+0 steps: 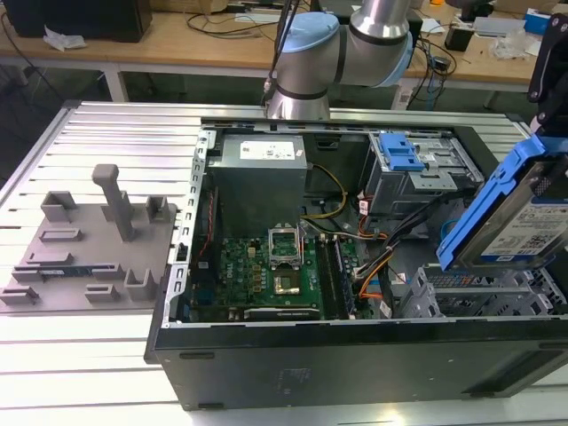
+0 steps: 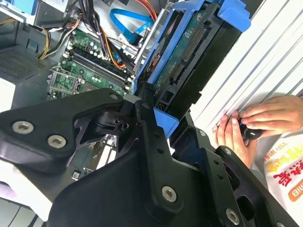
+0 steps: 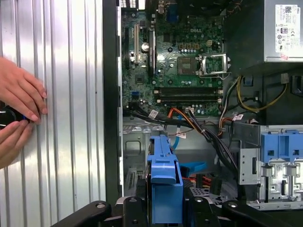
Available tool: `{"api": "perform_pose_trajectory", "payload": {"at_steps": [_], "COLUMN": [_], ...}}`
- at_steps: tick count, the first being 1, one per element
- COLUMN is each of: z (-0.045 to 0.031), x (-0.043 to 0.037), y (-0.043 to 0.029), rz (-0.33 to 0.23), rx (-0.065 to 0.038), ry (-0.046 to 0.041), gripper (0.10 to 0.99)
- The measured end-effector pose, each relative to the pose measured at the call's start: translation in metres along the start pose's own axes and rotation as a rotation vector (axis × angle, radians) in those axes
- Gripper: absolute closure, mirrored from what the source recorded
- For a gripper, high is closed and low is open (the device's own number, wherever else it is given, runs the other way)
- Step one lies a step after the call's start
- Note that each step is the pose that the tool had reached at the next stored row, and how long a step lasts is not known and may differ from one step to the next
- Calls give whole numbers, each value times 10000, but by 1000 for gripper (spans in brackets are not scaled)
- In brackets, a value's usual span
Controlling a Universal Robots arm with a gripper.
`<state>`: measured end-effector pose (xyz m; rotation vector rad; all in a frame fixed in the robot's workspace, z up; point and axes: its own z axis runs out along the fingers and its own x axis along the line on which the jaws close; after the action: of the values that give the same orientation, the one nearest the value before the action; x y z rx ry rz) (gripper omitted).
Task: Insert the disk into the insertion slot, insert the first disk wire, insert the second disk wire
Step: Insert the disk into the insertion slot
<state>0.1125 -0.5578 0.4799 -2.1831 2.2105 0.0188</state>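
Black fingers [image 2: 151, 142] closest up in the second wrist view, clamped on the disk [image 2: 189, 47] by its blue frame. Grip sits at one end, probably so the other end is free to go into a bay. In the exterior view the disk hangs in the air at that view's right, tilted, label side showing. It is over the slot [image 1: 484, 297] and not in it.

Slot is the low grey perforated cage at that end of the computer case [image 1: 355, 355]. Tilt reads as lining the disk up with the cage mouth, but that's a guess. Taller bay with the blue latch [image 1: 399, 153] stands just beyond the slot. Loose orange and blue wires [image 1: 373, 277] lie between cage and motherboard [image 1: 275, 262]; no wire on the disk that I can see.

Case lies on its side with the panel off, so the bays open upward for the arm [image 1: 355, 40]. Power supply [image 1: 262, 160] is at the far end. Case rests on a ribbed metal tabletop [image 1: 98, 133], with a grey fixture plate [image 1: 89, 240] well apart on the exterior view's left. Person's hands [image 3: 19, 109] rest on the tabletop beside the case, around a small dark object, cannot tell what.
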Motion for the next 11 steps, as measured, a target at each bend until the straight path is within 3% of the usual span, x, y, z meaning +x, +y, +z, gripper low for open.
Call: {"api": "perform_pose_trajectory", "payload": {"at_steps": [11], "z": [98], "x": [-26], "y": [13], "rz": [-1], "rx": [0], "ry": [4], "gripper": [722]}}
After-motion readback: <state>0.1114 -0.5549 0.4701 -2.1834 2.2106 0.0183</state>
